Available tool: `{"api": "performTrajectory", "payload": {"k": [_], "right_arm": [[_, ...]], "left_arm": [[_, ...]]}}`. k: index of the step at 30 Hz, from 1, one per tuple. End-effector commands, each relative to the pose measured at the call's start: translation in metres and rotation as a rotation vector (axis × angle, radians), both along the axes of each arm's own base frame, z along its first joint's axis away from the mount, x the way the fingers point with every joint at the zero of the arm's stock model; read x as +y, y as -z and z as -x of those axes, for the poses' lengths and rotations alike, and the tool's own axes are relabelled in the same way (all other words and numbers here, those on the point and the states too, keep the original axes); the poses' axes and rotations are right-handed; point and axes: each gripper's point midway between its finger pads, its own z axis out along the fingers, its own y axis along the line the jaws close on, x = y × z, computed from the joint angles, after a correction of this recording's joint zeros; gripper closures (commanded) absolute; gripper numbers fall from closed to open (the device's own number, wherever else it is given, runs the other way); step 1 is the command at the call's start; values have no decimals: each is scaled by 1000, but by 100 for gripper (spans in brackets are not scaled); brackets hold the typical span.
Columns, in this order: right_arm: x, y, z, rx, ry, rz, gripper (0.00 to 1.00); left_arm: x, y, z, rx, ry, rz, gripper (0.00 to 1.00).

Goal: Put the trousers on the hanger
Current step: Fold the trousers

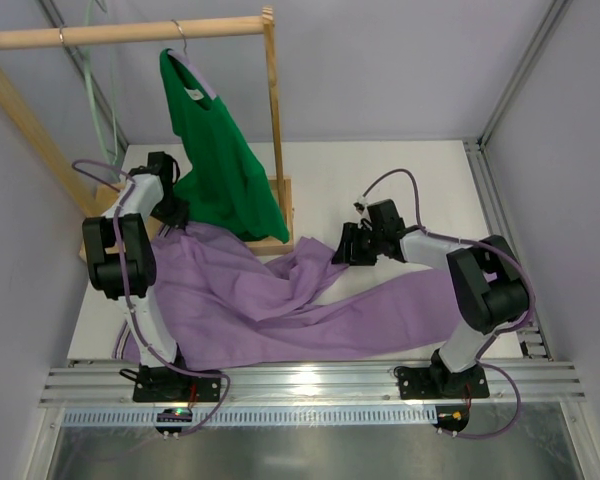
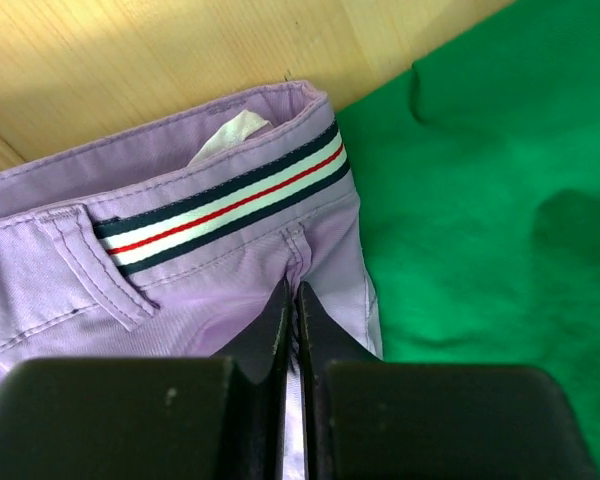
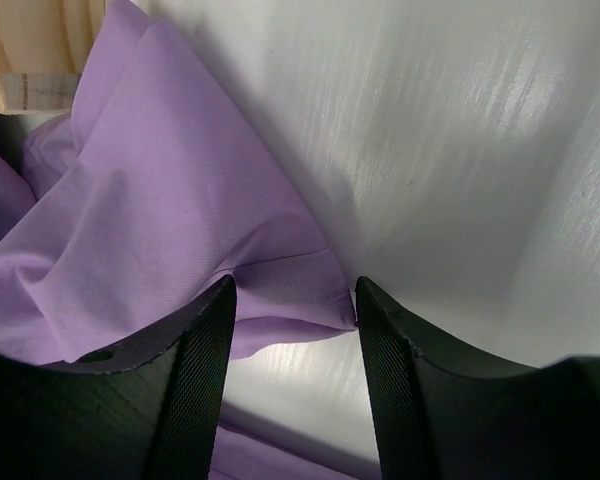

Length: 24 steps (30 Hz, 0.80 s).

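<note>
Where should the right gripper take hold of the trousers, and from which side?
Take the hemmed corner of the trousers, coming from the bare table side. It lies flat and juts out between the open fingers of the right gripper; the left gripper is shut just below the waistband.

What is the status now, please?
Left gripper shut on trousers below waistband. Right gripper open at leg hem. Green top beside waistband.
</note>
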Motion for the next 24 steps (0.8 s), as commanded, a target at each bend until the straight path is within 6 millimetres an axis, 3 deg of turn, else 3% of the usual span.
{"api": "performTrajectory", "payload": {"k": [1, 4, 11, 14, 17, 21, 22, 24], "right_arm": [[1, 11, 4, 12, -5, 19, 46], [3, 8, 5, 6, -9, 10, 53], [7, 2, -1, 10, 11, -1, 96], [-4, -11, -5, -38, 61, 44, 96], [-33, -36, -12, -122, 166, 159, 96], [-65, -90, -17, -261, 287, 260, 96], [-65, -113, -16, -315, 298, 239, 96], [-57, -135, -11, -360, 287, 222, 96]], "left_arm": [[-2, -7, -3, -31, 13, 12, 100], [4, -19, -2, -62, 4, -16, 100], [12, -57, -1, -140, -9, -66, 100], [19, -74, 2, -150, -7, -109, 100], [27, -87, 8, -161, -10, -158, 100], [33, -94, 16, -170, -18, -196, 100], [34, -95, 18, -169, -18, -203, 100], [36, -98, 21, -174, -19, -221, 100]]}}
